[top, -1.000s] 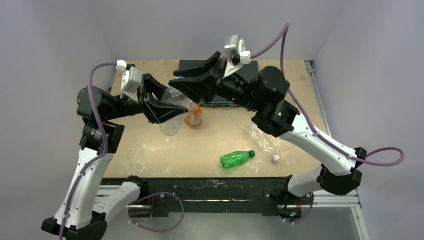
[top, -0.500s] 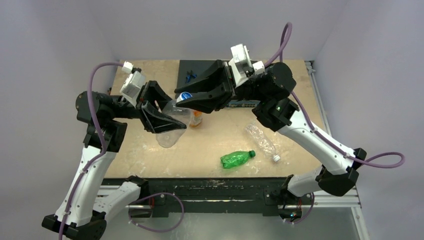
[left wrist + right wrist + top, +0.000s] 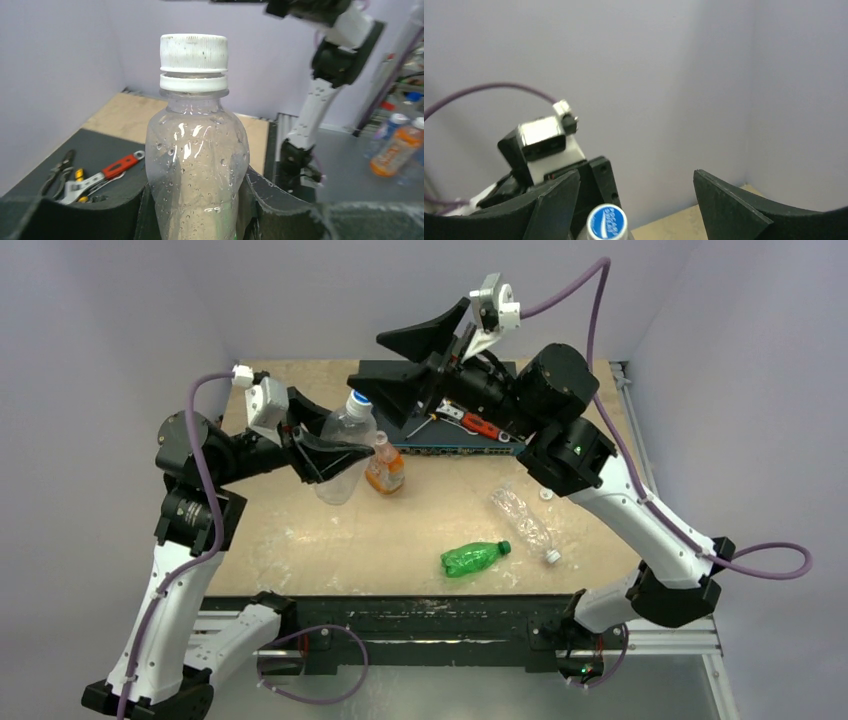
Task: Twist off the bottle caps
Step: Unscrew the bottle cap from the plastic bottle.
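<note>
Pale lilac walls (image 3: 120,300) close in a wooden surface (image 3: 300,535) that is scuffed white in patches. In the upper left of the overhead view, the left hand (image 3: 335,453) pinches a clear bottle (image 3: 347,430) around its lower body, one dark finger on each side. The bottle's neck points up. Its base is clear of the surface. Its white cap (image 3: 358,398) sits on the neck, with a white ring just beneath it. Seen from the right wrist, the top of the cap carries a blue printed mark.

The right hand (image 3: 363,360) hangs just above that cap with its fingers spread wide. In the right wrist view the cap sits low between the two fingers and touches neither.

A squat bottle (image 3: 385,472) with an orange label stands just to the right of the held one. Lower down, near the centre, a green bottle (image 3: 470,558) lies on its side with its green cap (image 3: 506,547) pointing right. A crinkled clear bottle (image 3: 520,518) lies slantwise to its right, a small white cap at its lower end.

Along the back edge is a dark mat (image 3: 375,375) with a red-handled tool (image 3: 478,426) lying among other metal tools.
</note>
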Controlling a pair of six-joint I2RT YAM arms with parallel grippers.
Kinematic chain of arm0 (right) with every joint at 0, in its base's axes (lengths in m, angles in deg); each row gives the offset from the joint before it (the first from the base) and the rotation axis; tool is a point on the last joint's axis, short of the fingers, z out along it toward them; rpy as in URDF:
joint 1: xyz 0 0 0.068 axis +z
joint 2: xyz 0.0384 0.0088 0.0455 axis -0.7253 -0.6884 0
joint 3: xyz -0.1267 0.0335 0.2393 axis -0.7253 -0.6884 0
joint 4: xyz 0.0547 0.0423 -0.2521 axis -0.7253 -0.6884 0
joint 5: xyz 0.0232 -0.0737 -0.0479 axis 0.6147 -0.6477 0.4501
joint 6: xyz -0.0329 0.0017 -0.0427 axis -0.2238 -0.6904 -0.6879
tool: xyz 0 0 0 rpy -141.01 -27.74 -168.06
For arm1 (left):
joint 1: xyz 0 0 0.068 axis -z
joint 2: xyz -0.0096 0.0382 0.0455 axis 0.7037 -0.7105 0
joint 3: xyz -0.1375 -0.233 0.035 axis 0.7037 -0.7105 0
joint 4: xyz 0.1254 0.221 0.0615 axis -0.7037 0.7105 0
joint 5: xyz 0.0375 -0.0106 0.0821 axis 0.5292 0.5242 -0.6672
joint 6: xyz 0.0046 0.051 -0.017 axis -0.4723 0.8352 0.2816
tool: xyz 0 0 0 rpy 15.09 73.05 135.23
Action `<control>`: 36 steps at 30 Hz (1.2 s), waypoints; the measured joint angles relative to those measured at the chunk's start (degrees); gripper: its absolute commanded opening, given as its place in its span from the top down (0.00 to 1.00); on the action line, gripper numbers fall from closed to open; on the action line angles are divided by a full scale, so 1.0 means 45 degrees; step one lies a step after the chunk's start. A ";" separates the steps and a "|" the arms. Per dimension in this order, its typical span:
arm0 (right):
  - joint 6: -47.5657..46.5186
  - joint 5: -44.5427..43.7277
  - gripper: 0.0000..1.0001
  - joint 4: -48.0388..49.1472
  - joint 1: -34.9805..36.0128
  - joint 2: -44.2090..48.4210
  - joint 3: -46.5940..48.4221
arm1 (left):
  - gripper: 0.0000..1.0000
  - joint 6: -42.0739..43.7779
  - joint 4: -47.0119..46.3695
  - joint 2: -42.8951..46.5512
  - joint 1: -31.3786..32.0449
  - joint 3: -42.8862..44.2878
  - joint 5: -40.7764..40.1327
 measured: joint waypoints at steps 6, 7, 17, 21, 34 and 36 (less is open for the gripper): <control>0.0034 -0.3400 0.21 -0.2079 0.0879 -0.1035 0.2132 | 1.00 0.3599 0.2050 0.0117 0.0000 -0.0146 -0.3011; 0.0034 -0.3691 0.23 -0.2273 0.0981 -0.1132 0.2161 | 1.00 0.3900 0.2171 0.0155 0.0000 -0.0199 -0.3337; 0.0253 -0.4673 0.42 -0.3225 0.1161 -0.1875 0.1972 | 1.00 0.5056 0.2531 0.0238 0.0000 -0.0257 -0.4809; 0.0442 -0.4566 0.48 -0.3230 0.1161 -0.1865 0.1962 | 1.00 0.5066 0.2531 0.0238 0.0000 -0.0257 -0.4896; 0.0874 -0.3842 0.67 -0.2987 0.1156 -0.2050 0.1598 | 1.00 0.5066 0.2443 0.0340 0.0000 -0.0359 -0.5071; 0.0971 -0.3813 0.69 -0.2846 0.1141 -0.2011 0.1467 | 1.00 0.5066 0.2438 0.0350 0.0000 -0.0389 -0.5071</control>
